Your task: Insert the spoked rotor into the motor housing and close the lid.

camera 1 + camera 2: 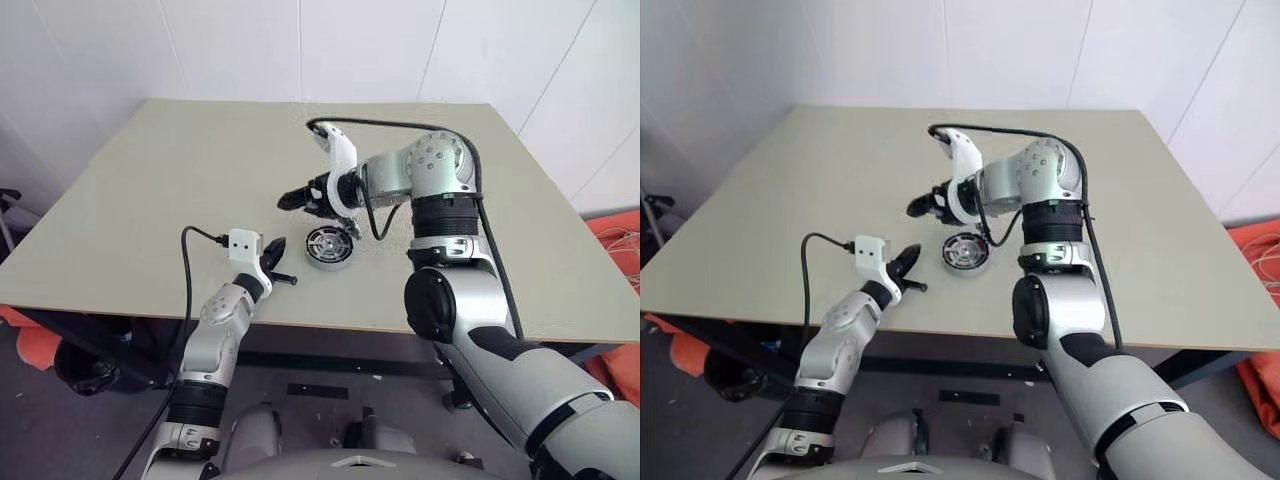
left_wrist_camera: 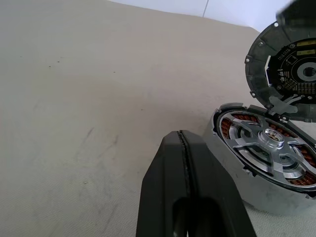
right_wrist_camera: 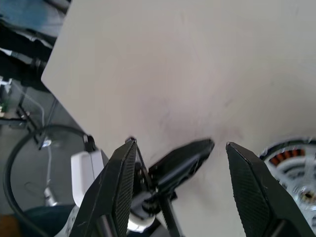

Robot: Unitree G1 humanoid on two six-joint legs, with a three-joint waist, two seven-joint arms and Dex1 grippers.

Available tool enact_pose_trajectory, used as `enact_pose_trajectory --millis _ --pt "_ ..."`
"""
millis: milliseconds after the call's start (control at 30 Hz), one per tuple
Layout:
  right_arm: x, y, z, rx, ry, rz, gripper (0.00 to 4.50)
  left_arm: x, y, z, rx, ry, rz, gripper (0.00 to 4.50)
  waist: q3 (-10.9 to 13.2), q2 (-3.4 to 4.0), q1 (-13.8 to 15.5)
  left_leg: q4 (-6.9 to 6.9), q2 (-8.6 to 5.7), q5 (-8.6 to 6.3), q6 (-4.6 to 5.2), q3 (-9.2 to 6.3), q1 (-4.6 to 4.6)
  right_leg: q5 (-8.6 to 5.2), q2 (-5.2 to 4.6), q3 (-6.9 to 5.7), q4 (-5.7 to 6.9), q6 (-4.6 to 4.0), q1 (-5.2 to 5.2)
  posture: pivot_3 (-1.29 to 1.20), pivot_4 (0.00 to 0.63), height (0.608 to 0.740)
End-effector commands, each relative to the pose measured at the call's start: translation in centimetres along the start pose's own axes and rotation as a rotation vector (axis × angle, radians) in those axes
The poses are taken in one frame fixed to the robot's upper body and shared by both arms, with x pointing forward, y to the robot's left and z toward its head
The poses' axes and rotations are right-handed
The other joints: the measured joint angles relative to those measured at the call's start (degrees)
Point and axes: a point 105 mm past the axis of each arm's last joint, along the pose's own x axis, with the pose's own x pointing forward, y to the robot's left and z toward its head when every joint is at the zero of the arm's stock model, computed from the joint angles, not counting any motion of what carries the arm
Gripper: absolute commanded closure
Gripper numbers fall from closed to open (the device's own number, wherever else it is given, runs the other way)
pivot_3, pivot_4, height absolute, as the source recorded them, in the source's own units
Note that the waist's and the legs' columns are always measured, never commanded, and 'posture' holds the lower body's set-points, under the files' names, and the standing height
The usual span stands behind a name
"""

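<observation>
Rotor (image 2: 269, 143) seated in housing (image 1: 329, 247) near surface (image 1: 150, 200) front edge | lid (image 2: 286, 74) raised, hinged open | my left fingers (image 2: 182, 163) pressed together beside housing | my right fingers (image 3: 247, 182) spread, empty, above it.

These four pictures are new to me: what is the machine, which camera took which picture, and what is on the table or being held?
It is a humanoid robot with two arms, each ending in a gripper of two black fingers. The two wide pictures come from cameras in its head, looking down over its arms at a table. The other two come from a camera on each wrist, looking along that gripper's fingers.

On the table sits the motor housing, a short round cup with copper-brown windings. The shiny spoked rotor already lies inside it. The grey lid stands tilted up at the housing's far edge, not closed.

The left gripper is shut and empty, beside the housing. The right gripper is open above the table, holding nothing.
</observation>
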Motion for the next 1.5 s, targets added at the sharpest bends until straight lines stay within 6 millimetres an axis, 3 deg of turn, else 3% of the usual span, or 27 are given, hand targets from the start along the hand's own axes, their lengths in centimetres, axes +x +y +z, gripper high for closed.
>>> enact_pose_trajectory --millis 33,200,333,633,800,1167,1500 --pt "-1.7 0.9 4.5 -0.229 -0.271 -0.012 1.21 0.1 -0.3 1.3 0.009 -0.044 -0.019 4.50 0.00 -0.01 0.21 0.01 -0.01 0.00 0.00 0.00 0.00 0.00 -0.01 0.00 -0.01 0.02 0.02 0.00 0.000 0.740" --pt "-1.9 -2.2 5.9 -0.524 -0.410 -0.151 1.21 0.1 -0.3 1.3 0.007 -0.041 -0.019 4.50 0.00 -0.02 0.18 0.01 -0.01 0.00 0.00 0.00 0.04 0.00 -0.01 0.00 -0.02 0.05 0.07 0.00 0.000 0.740" --pt "-1.7 -4.8 5.2 -0.742 -0.391 -0.228 1.21 0.1 -0.2 1.3 0.008 -0.039 -0.018 4.50 0.00 -0.02 0.08 0.03 -0.03 0.00 0.01 0.00 -0.02 0.01 -0.02 0.01 0.01 0.02 0.03 0.00 0.000 0.740" --pt "-1.1 -10.4 2.1 -0.834 -0.276 -0.288 1.21 0.0 -0.1 1.3 0.014 -0.038 -0.014 4.50 0.00 -0.03 -0.22 0.05 -0.02 -0.02 0.09 0.01 -0.10 -0.10 -0.01 0.00 0.03 -0.23 -0.05 0.00 0.000 0.740" --pt "-0.9 -11.9 0.9 -0.822 -0.235 -0.297 1.21 -0.1 0.0 1.3 0.019 -0.037 -0.013 4.50 0.00 -0.03 -0.22 0.11 -0.01 -0.04 0.14 0.01 -0.09 -0.10 -0.01 0.00 0.04 -0.25 -0.02 0.00 0.000 0.740" --pt "-0.4 -12.1 -2.0 -0.790 -0.188 -0.233 1.21 -0.3 0.2 1.2 0.026 -0.032 -0.017 4.50 0.00 -0.03 -0.22 0.27 0.01 -0.14 0.33 0.02 -0.12 -0.11 -0.01 0.00 0.06 -0.26 0.00 0.00 0.000 0.740" --pt "0.3 -9.6 -4.8 -0.737 -0.180 -0.125 1.21 -0.2 0.2 1.1 0.022 -0.023 -0.020 4.50 0.00 -0.03 -0.22 0.32 0.03 -0.15 0.34 0.02 0.00 -0.10 -0.01 0.00 0.09 -0.26 0.13 0.00 0.000 0.740"
